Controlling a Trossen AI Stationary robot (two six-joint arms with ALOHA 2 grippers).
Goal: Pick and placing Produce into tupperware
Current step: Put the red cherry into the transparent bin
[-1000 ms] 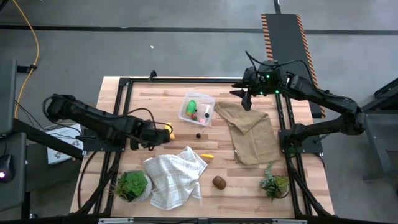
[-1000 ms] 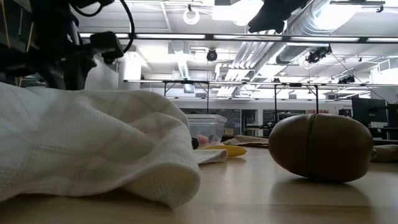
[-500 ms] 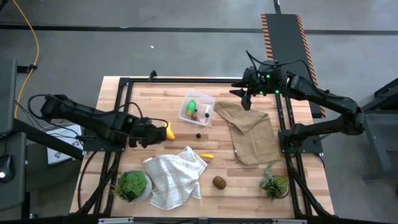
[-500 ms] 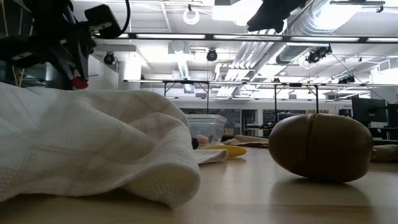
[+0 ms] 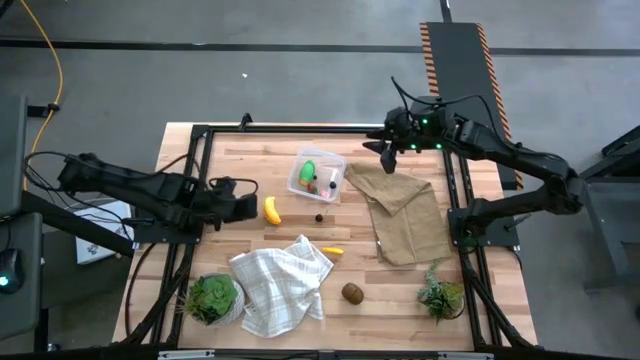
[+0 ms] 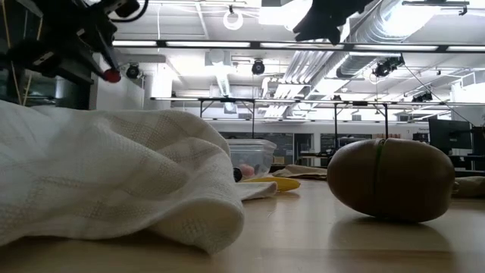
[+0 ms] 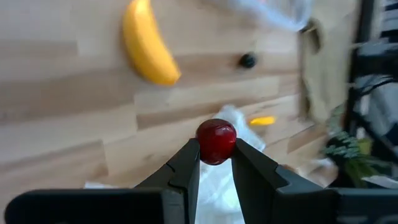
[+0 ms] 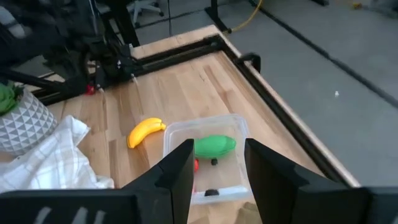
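My left gripper (image 5: 246, 207) hangs over the table's left part, just left of the yellow banana (image 5: 271, 209), and is shut on a small red berry (image 7: 216, 138). The banana lies flat on the wood. The clear tupperware (image 5: 316, 174) stands farther off with a green piece (image 8: 214, 145) and small berries inside. On the table lie a dark berry (image 5: 319, 215), a small yellow piece (image 5: 333, 251) and a brown kiwi-like oval (image 5: 352, 292). My right gripper (image 8: 217, 171) is open, raised near the far right, beside the tupperware. My left gripper pinches the red berry (image 7: 216, 138) between the free ends of its two fingers (image 7: 188, 163), one on either side. The fingers slant steeply downward from the table's left. The berry is lifted clear of the table and shows high up in the low view (image 6: 112, 75).
A white checked cloth (image 5: 280, 285) lies crumpled at the near middle, and a brown cloth (image 5: 405, 215) is spread on the right. Potted plants stand at the near left (image 5: 213, 297) and near right (image 5: 440, 295). A black frame (image 5: 200, 135) borders the table.
My left gripper has drawn back from over the banana toward the table's left edge and risen, carrying the red berry up with it. The banana, half hidden under the gripper before, now shows whole and has stayed in place.
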